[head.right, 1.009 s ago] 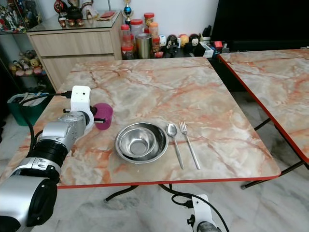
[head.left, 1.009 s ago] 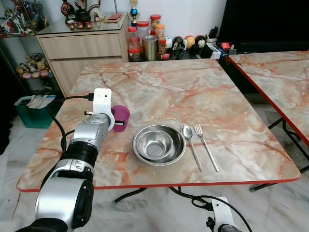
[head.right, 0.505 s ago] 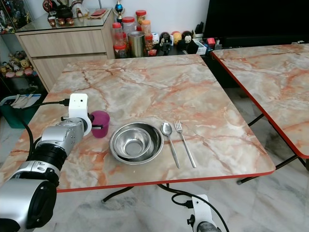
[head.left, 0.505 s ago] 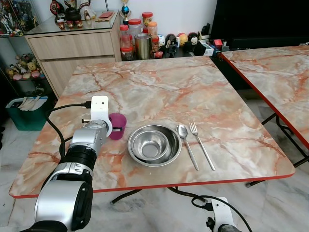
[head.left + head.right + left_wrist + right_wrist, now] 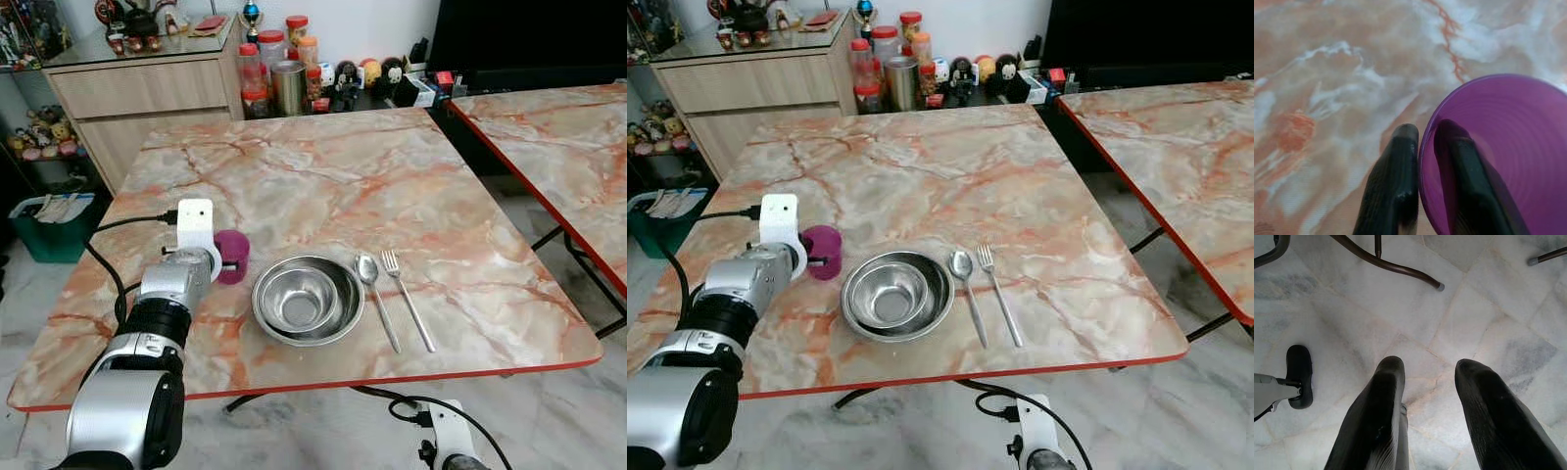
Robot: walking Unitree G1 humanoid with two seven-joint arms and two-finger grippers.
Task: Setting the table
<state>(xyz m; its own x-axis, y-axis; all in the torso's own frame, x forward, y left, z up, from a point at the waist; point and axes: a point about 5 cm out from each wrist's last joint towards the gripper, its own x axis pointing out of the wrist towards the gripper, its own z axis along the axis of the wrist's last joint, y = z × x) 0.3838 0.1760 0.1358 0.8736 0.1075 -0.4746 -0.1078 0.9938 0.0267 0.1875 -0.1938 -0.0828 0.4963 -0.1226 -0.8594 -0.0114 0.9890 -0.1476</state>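
Marble worktop (image 5: 323,176) in the left eye view carries a purple cup (image 5: 233,257) near its left edge, just beside a steel bowl (image 5: 308,300), with a spoon (image 5: 376,299) and fork (image 5: 408,298) lying side by side to the bowl's right. From the right eye view, the left tool (image 5: 819,260) reaches the cup from the robot's side. Seen from the left wrist, its fingers (image 5: 1396,191) are clamped on the cup's rim, one inside, one outside. Over on the right wrist view, the right tool (image 5: 1427,396) hangs above the tiled floor (image 5: 1484,308), fingers apart.
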